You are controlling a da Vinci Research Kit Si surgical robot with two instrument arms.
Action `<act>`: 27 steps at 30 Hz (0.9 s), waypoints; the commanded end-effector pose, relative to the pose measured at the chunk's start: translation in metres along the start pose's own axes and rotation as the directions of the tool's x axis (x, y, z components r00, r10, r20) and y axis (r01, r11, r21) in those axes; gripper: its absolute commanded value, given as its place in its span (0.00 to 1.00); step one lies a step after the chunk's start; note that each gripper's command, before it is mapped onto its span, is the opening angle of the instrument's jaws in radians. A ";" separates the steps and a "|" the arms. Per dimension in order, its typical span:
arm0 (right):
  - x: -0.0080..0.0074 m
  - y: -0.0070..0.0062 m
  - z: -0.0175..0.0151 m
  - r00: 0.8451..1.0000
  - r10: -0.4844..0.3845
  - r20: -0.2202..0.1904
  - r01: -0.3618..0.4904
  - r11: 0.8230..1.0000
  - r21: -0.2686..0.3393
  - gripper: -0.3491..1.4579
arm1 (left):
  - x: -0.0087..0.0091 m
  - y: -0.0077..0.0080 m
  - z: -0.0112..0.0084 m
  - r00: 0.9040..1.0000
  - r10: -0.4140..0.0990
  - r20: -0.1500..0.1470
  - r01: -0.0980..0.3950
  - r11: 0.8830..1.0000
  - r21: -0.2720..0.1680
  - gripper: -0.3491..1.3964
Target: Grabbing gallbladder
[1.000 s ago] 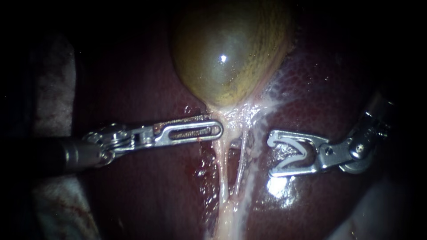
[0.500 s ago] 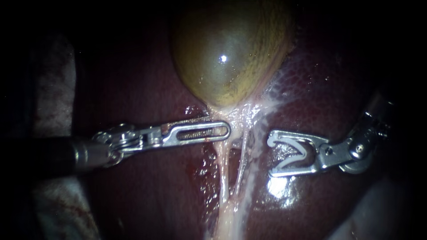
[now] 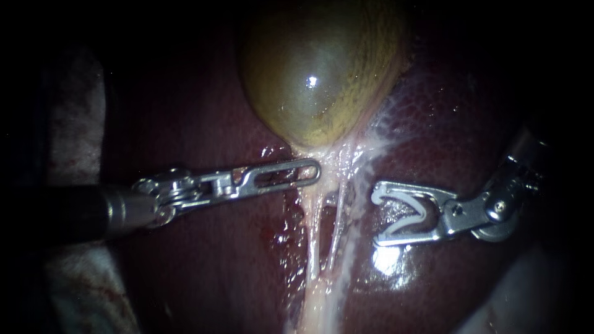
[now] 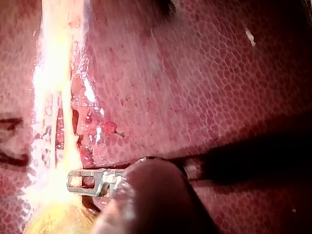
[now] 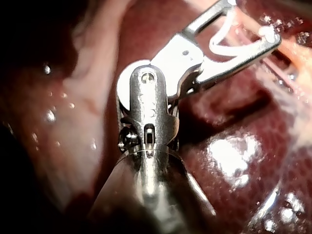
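Gallbladder (image 3: 315, 74) neck: left instrument (image 3: 312, 172) tip on it, jaws closed on its tissue; right instrument (image 3: 378, 213) jaws clasp clip (image 3: 421, 212).

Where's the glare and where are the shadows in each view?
Endoscope view: light pools centrally, a glint on the gallbladder, a bright patch on the liver below the clip in the right instrument; edges black. Left wrist view: a dark band crosses the liver beside the left instrument, pale strands flare white. Right wrist view: wet highlights beside the shaft.
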 end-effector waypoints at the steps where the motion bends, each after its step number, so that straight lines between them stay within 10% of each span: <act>1: 0.0000 0.0000 0.0000 1.000 0.000 0.000 0.000 1.000 -0.001 0.52 | 0.0000 0.0000 -0.0001 1.000 -0.002 0.002 0.002 1.000 -0.003 0.00; 27: -0.0001 -0.0001 0.0001 1.000 0.000 0.000 0.000 1.000 -0.001 0.52 | 0.0001 -0.0006 -0.0007 1.000 -0.017 0.017 0.017 1.000 -0.014 0.00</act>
